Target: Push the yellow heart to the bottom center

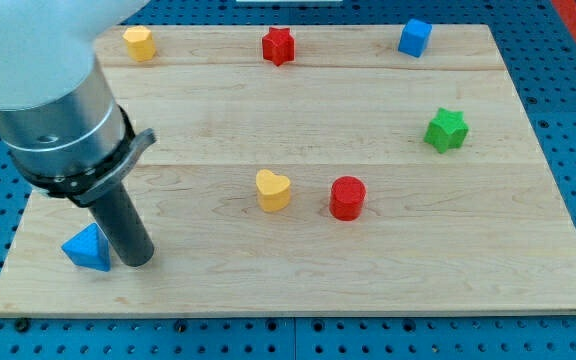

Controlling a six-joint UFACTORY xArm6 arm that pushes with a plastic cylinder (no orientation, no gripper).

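My tip (138, 262) rests beside the blue triangle (87, 249), well left of the yellow heart (273, 189). A red cylinder (347, 197) sits just right of the heart. The arm carries no pincer, only the rod.

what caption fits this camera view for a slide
My tip rests beside the blue triangle, far left of the yellow heart and red cylinder.

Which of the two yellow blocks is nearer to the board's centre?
The yellow heart, left of the red cylinder; the other yellow block sits at the top-left corner.

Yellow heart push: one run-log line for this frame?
my tip beside blue triangle | yellow heart mid-board, untouched | red cylinder at its right
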